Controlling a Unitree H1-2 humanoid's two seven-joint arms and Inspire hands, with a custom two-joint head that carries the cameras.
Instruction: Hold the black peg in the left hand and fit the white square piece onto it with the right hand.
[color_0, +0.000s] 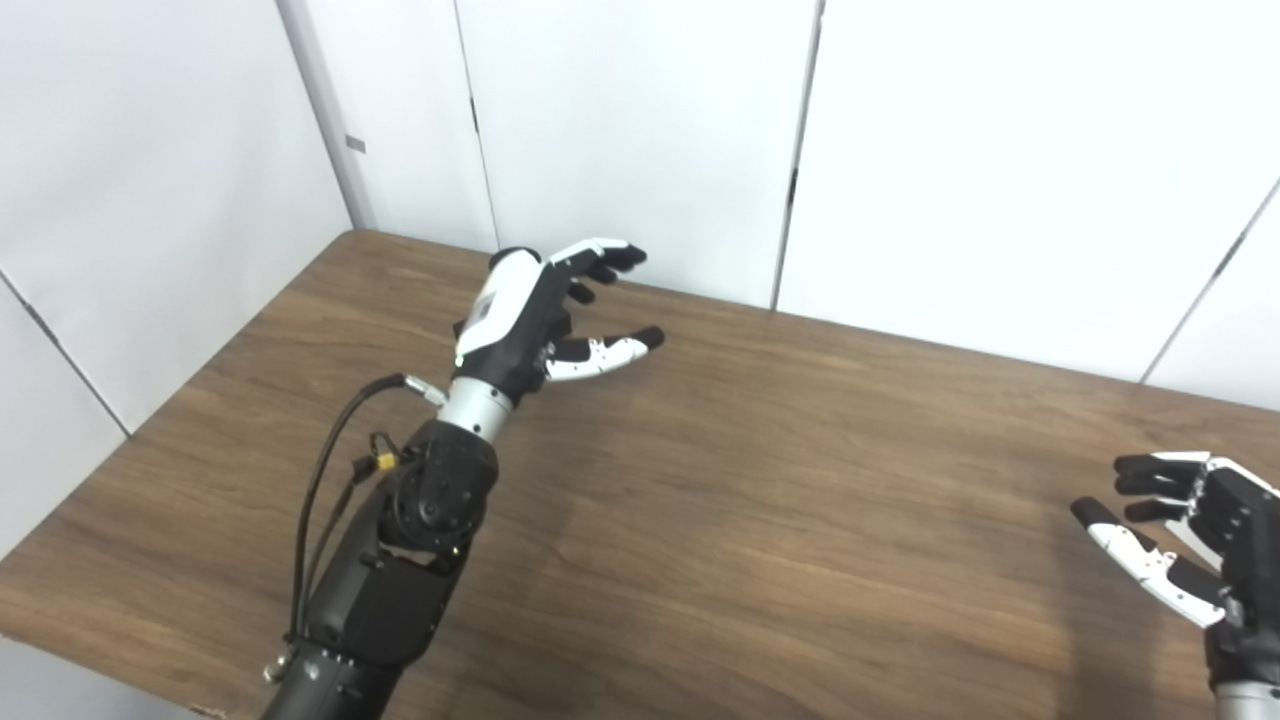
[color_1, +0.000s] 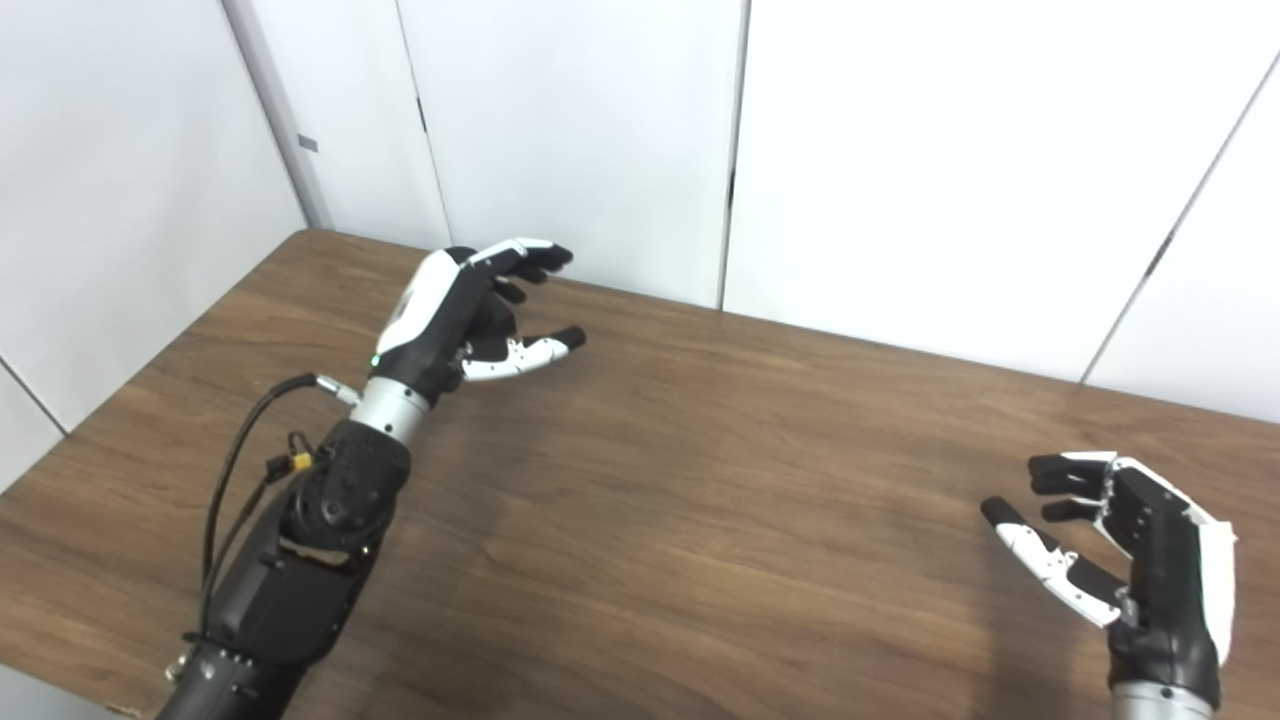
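Your left hand (color_0: 520, 325) hovers upper left of centre, fingers (color_0: 605, 258) spread wide, holding nothing; your right hand (color_1: 1150, 560) at lower right likewise; the black peg shows partly behind your left hand, but no white square piece shows on the counter (color_0: 760, 480).

Your left hand (color_0: 535, 320): upper left of centre, raised over table (color_0: 760, 520). Your right hand (color_1: 1130, 555): lower right corner, over table. Wall panels (color_0: 640, 130) behind table, across top of frame.
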